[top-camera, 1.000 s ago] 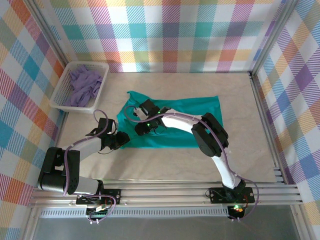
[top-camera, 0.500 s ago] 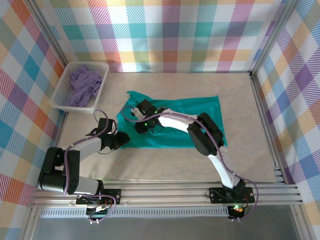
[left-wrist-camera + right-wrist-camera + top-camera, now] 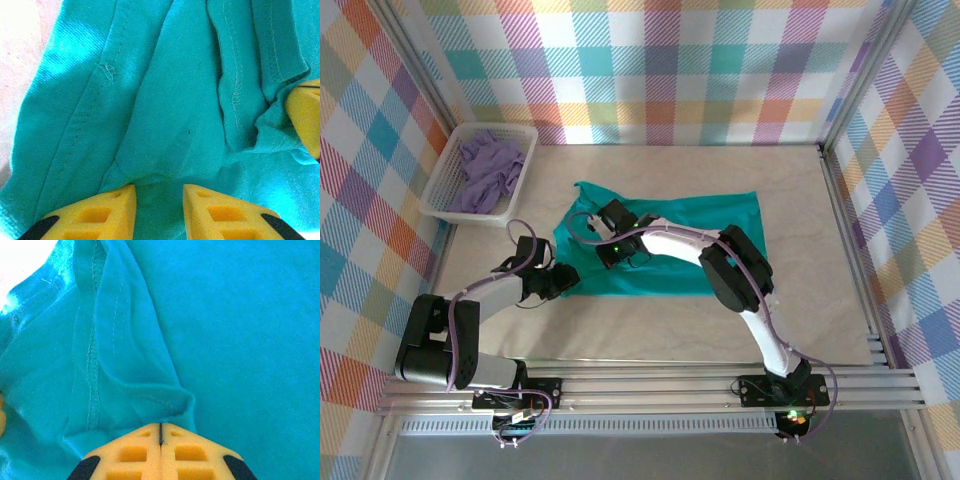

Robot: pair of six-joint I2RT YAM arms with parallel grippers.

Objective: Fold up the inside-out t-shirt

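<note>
Gripping one t-shirt (image 3: 710, 232): one right end effector (image 3: 161, 429).

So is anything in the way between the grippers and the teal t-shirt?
Nothing visible. The right gripper is shut on a fold of the t-shirt, and the left gripper has cloth lying under its parted fingers near the garment's left edge.

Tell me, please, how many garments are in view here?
2. A teal t-shirt lies spread on the table; a purple garment sits bunched in the white basket at the far left. That bunch could be several pieces, so more may be hidden.
</note>
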